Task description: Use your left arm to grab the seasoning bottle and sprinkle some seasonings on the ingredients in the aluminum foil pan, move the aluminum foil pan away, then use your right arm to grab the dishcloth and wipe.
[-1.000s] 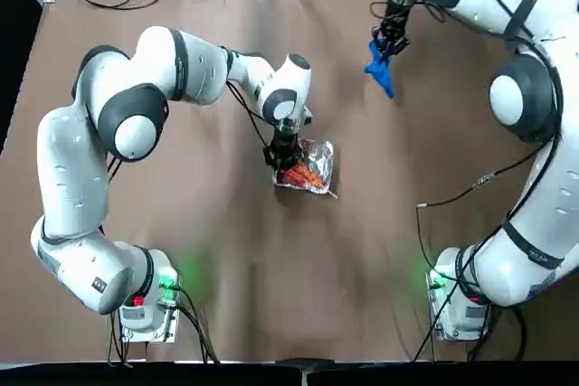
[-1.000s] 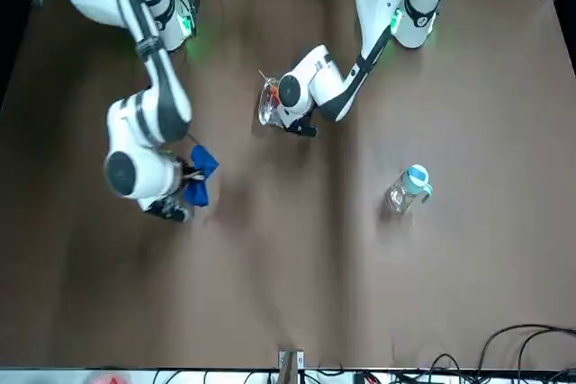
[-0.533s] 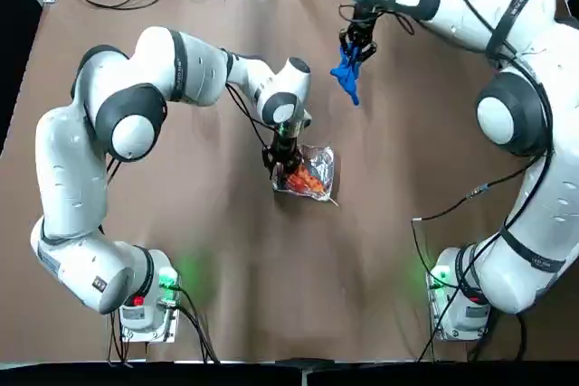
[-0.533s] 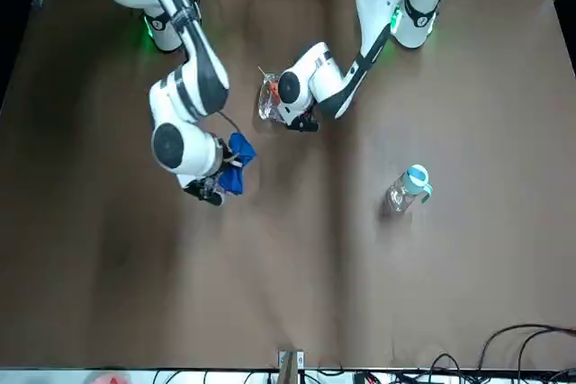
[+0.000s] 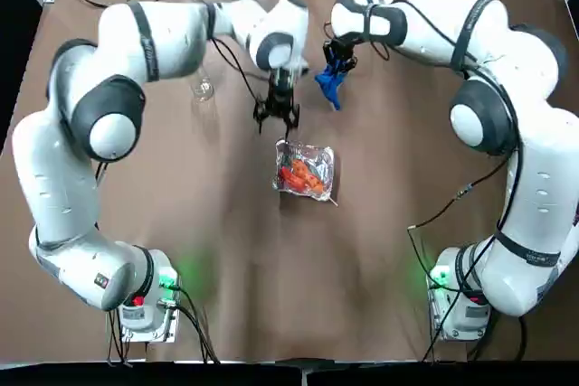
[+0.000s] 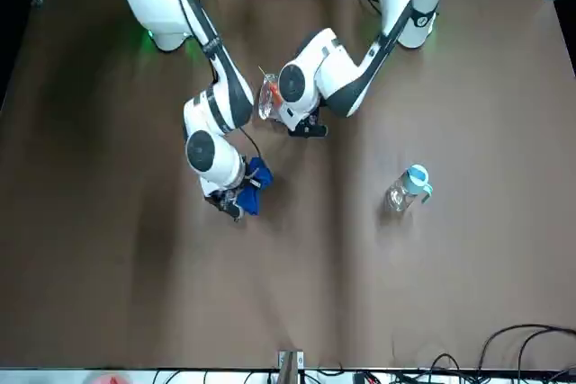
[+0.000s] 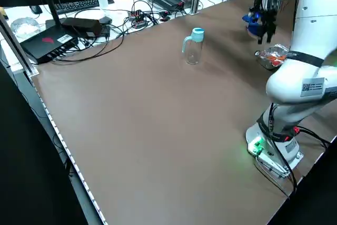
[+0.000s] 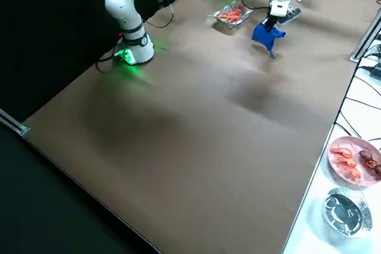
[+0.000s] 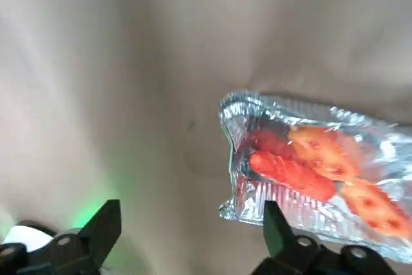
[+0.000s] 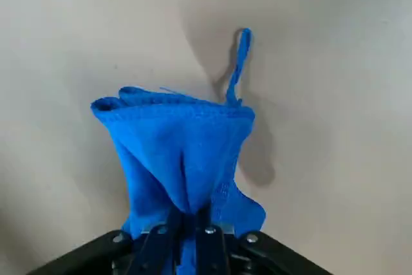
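Dangling from the right gripper [image 5: 333,68], whose fingers are pinched on its bunched top, the dishcloth [image 5: 329,84] hangs above the table just beyond the aluminum foil pan [image 5: 306,170]. The left gripper [image 5: 277,115], fingers spread and empty, hovers just beside it. A wide wiping stroke might knock that arm or drag the pan, spilling the ingredients [image 5: 299,174].

The pan [image 9: 309,159] is thin crinkled foil, bright and mirror-shiny, with ribbed walls. The dishcloth [image 10: 183,152] is soft, matt blue fabric with a fine nap (a sewn loop at one corner). The bottle [image 7: 193,47] looks like clear glossy plastic. The table [image 5: 226,259] is matt brown, smooth.
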You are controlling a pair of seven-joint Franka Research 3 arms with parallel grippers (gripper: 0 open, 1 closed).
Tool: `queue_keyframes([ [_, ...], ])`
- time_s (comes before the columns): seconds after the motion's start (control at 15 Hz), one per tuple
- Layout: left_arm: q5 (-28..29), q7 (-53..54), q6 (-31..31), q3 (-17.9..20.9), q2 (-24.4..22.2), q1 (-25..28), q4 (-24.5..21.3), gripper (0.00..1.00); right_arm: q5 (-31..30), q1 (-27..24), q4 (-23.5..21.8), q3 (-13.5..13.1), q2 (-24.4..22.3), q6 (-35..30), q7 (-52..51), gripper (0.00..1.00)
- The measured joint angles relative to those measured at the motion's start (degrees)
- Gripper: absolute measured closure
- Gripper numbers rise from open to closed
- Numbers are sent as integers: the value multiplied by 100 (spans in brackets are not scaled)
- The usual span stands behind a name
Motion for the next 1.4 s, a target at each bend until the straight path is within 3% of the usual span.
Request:
queue_keyframes([
  [0.4,136,300,-43,14,-626,1017,581,1,21,322,392,76,526,414,364,89],
  [0.8,1241,1422,-204,20,-1199,1700,689,1,25,762,817,172,1093,1202,898,89],
  [1.13,1200,2812,-780,11,-1896,2569,736,1,24,941,874,332,1149,1232,992,89],
  [1.27,1007,3166,-840,35,-2097,2685,744,1,21,919,873,308,1158,1218,984,89],
  [1.4,705,3564,-892,308,-2311,2610,747,1,-72,844,871,248,1166,921,953,89],
])
